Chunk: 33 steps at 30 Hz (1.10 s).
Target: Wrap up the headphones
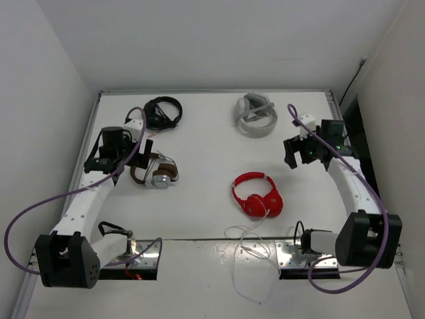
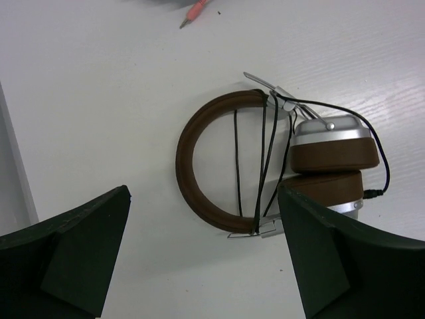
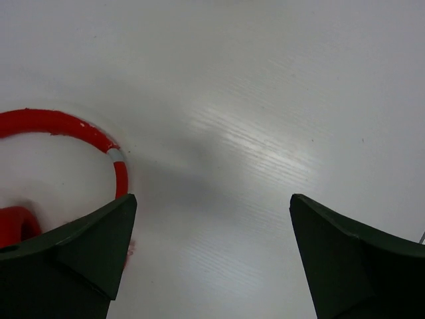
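Headphones (image 1: 255, 195) lying flat just left of right gripper (image 3: 212, 252), jaws wide apart, nothing held. Glossy, likely light but slippy; white cable (image 1: 247, 252) thin, floppy, trailing loose. Best pinched at the headband (image 3: 63, 126). Left gripper (image 2: 202, 259) gaping too.

On my left wrist feed I see the two dark fingers (image 2: 73, 252) spread wide apart at the bottom corners, with bare white table (image 2: 99, 100) between them. Just beyond them lie brown-and-silver headphones (image 2: 332, 159), flat on the table. Their brown headband (image 2: 189, 143) curves to the left and the two earcups are folded together on the right. A thin black cable (image 2: 238, 159) crosses the headband's opening in several strands and loops out past the earcups. A small orange-red tip (image 2: 192, 12) shows at the top edge.
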Available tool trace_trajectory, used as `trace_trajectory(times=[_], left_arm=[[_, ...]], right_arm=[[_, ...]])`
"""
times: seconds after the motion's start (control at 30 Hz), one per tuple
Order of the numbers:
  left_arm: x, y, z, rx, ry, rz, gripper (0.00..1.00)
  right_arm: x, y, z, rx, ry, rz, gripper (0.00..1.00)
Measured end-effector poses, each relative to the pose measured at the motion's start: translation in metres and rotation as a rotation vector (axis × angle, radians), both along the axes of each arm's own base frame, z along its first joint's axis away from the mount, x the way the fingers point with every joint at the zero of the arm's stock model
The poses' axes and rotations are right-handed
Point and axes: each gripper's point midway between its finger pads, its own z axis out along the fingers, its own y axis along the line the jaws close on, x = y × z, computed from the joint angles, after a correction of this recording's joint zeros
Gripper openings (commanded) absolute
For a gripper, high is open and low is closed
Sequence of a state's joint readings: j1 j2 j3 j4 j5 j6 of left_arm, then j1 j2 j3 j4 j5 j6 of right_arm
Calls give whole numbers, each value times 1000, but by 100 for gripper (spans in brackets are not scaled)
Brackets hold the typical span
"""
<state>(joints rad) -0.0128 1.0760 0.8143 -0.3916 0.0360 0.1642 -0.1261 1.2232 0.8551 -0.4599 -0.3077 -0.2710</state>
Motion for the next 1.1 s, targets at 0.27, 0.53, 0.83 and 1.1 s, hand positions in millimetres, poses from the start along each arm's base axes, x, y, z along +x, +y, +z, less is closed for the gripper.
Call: trace_trajectory(times=[0.27,0.53,0.83,1.1], left_arm=[[-12,-5,-1,-21,69,-114,100],[-31,1,-5,-39,139,-198,100],[-40,29,-5,-52,163,-162,100],[-39,48,-8,-68,175,-129,100]], right_arm=[[28,103,2,-180,37,510,80],[22,163,-63,-421,217,932,55],[-8,162,-129,-629,451,1170,50],[-3,149,-135,-724,492,1212,33]])
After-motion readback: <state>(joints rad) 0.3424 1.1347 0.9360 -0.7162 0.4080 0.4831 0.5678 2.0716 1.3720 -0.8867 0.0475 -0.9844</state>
